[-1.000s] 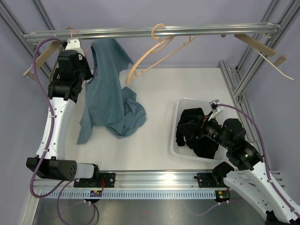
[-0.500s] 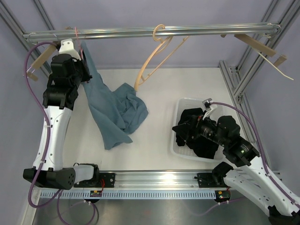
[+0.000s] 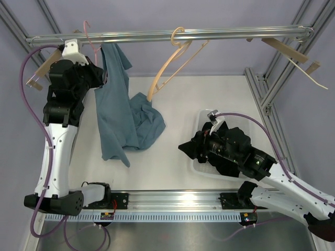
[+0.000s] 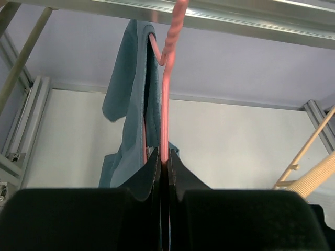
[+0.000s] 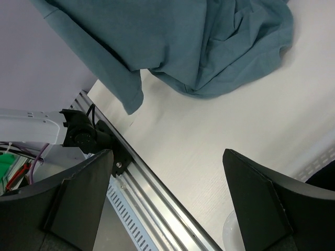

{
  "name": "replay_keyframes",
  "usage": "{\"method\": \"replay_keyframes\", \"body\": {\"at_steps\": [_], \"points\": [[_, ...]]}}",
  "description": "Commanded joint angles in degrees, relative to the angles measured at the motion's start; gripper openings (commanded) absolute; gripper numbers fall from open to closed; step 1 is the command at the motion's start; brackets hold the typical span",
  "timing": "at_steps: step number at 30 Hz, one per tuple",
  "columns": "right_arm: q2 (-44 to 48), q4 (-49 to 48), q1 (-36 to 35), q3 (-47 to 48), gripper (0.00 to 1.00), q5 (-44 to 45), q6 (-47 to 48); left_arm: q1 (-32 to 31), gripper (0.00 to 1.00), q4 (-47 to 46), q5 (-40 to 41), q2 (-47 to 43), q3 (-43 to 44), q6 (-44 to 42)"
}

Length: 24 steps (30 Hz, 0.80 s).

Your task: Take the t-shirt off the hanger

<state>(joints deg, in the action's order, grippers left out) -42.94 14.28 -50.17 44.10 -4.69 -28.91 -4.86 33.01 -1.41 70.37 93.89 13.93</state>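
Left wrist: my left gripper pinches the pink hanger, right gripper spread wide; the teal t-shirt could snag on it.

No text, number, label, brand or sign can be read in any view. Nothing legible is seen on the t-shirt, the hanger or the near rail.

Pink hanger arms — unseen inside the t-shirt
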Motion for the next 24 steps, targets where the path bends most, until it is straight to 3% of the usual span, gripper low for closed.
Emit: {"method": "replay_keyframes", "body": {"at_steps": [1,7,13,18,24], "points": [[-1.0,-4.9,-2.8,2.7,0.95,3.9,0.4,0.3,0.00,-7.3,-3.3,-7.1,-1.8,2.5],[-6.0,-7.3,-9.1,4.9,0.98,7.8,1.0,0.3,0.00,-9.3,-6.4,-17.4,-14.1,11.2],[-12.2,-10.9,-24.2,9.2,0.99,19.1,2.7,0.1,0.00,-9.2,-12.4,-28.9,-19.9,17.8],[-20.8,-12.1,-36.9,17.9,0.99,26.5,7.4,0.1,0.00,-9.2,-15.7,-38.1,-21.6,24.8],[-32.0,-12.3,-45.9,30.0,0.99,30.6,12.3,0.2,0.00,-8.8,-15.6,-42.4,-19.4,29.8]]}}
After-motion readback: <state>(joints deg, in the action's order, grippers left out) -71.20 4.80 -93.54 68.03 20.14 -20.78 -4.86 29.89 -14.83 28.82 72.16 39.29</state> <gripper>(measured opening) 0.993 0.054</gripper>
